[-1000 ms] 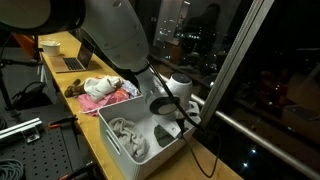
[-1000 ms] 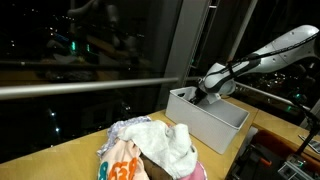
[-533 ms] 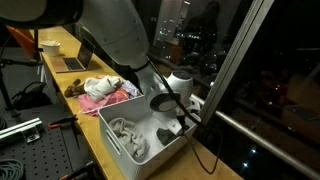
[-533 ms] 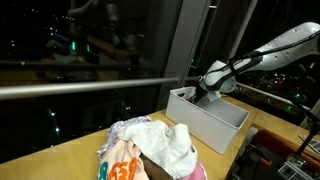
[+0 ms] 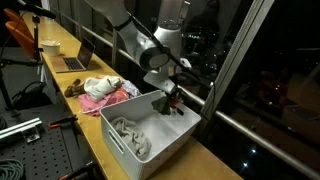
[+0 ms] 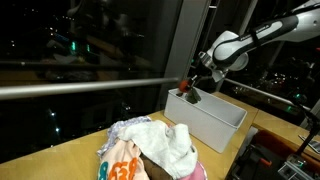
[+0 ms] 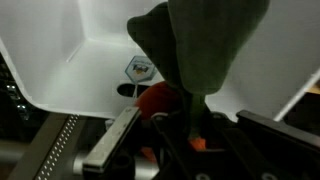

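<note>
Night fills the tall window [image 5: 270,70], city lights scattered across its glass in both exterior views. A pale rail [image 6: 80,88] crosses the window low down. Beside the window runs a wooden tabletop [image 6: 50,155], lit warmly, carrying a laptop [image 5: 76,62] and a cup [image 5: 48,46].

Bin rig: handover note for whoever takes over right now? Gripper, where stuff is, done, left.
Gripper: shut on a green and red plush toy, which hangs from it above the bin. Its red part shows at the grip in the wrist view.
Things: a grey cloth lies in the bin. A clothes pile sits on the table next to the bin.
Done: plush toy is up off the bin floor.
Left: plush toy is not set down anywhere yet; grey cloth lies untouched in the bin.
</note>
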Motion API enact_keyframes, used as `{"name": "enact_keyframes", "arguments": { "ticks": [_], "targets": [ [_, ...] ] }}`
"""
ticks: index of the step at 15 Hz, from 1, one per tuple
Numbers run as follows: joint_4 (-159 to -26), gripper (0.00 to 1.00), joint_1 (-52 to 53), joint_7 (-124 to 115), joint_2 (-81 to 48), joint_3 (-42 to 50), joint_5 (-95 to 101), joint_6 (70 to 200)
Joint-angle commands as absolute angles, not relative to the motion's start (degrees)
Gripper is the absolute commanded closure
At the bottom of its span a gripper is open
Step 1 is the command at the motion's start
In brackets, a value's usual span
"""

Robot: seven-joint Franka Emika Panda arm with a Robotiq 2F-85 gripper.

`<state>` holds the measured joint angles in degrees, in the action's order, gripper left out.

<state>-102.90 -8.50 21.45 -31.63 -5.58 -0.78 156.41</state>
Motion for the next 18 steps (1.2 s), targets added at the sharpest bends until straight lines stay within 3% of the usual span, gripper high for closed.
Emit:
{"name": "enact_keyframes", "arguments": {
  "ticks": [1,7,15,16,17,18],
  "targets": [
    [-112.71,0.98,-5.78,21.03,-19.22,-6.54,0.72,153.6],
    [-123.5,0.98,-0.2,19.98,-3.84,-8.23,-1.38,150.73],
    [-130.27,0.98,3.5,22.58,-1.36,-7.81,-7.18,152.21],
    [-130.64,0.65,3.64,22.71,-1.57,-7.86,-7.81,152.45],
    [-130.92,0.64,3.75,22.74,-1.7,-7.88,-8.47,152.5],
    [-131.05,0.57,3.8,22.96,-1.84,-7.85,-9.1,152.44]
  ]
}}
